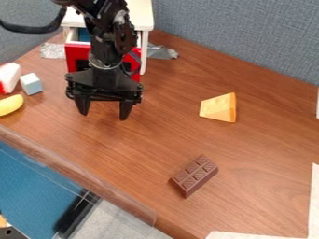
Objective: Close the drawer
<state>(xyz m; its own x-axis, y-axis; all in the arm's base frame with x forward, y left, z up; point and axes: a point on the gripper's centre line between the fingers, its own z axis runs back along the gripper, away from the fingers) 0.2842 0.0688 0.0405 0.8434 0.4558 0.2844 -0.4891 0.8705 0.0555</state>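
Because the red drawer (74,50) stands partly out of its white cabinet (143,21) at the far corner of the table (261,154), you have the whole closing push to make, and the alignment of that push is the main risk. Gripper (105,110): fingers wide apart, pointing down, nothing between them, on the near side of the drawer front and overlapping it in view; contact with the front cannot be confirmed. Failure 1: if you push with one finger only, or off the middle of the front, the drawer probably skews and binds in its runners. Failure 2: if your height is wrong, the fingertips may scrape the table when too low, or ride over the front's top edge and into the drawer when too high. Failure 3: too hard a push could shift the cabinet; silver tape (52,50) lies beside it, but you cannot judge from here how firmly it holds. Failure 4: a wide sweep toward the table's left side might knock the pale blue block (31,84) or the yellow banana (10,105). The cheese wedge (218,108) and chocolate bar (194,176) sit well apart from the drawer, so you should find them little hazard unless you swing wide.
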